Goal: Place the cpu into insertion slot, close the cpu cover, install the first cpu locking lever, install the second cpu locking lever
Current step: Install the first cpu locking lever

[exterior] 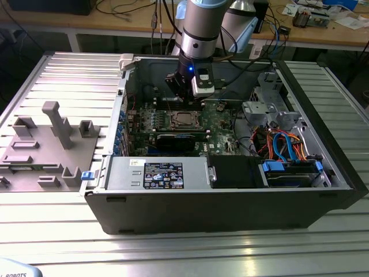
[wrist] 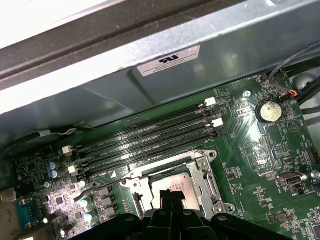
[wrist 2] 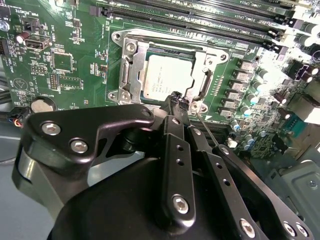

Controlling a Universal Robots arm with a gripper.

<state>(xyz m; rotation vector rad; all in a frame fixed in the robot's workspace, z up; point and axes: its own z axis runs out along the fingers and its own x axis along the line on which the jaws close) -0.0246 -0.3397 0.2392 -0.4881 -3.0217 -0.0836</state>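
Gripper [wrist 2: 178, 101] is hovering, fingertips pinched together, at the edge of the metal cover [wrist 2: 131, 67], which is lying closed over the chip [wrist 2: 167, 75] on the green board [wrist 2: 65, 85].

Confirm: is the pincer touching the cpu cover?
Cannot tell. In the second wrist view the pincer overlaps an edge of the cpu cover, hiding any contact or gap.

**Tight socket access**

The dark grey metal computer case [exterior: 230, 210] lies open-topped on the ribbed metal table [exterior: 69, 63]. The black gripper [wrist 2: 178, 101] hangs just over the silver-rimmed square insertion slot [wrist 2: 126, 70]. Long black memory slots [wrist: 145, 135] and the case wall hem one side. A black card [exterior: 173, 141], the grey power supply box [exterior: 124, 173] and the cabled drive cage [exterior: 262, 109] crowd the others.
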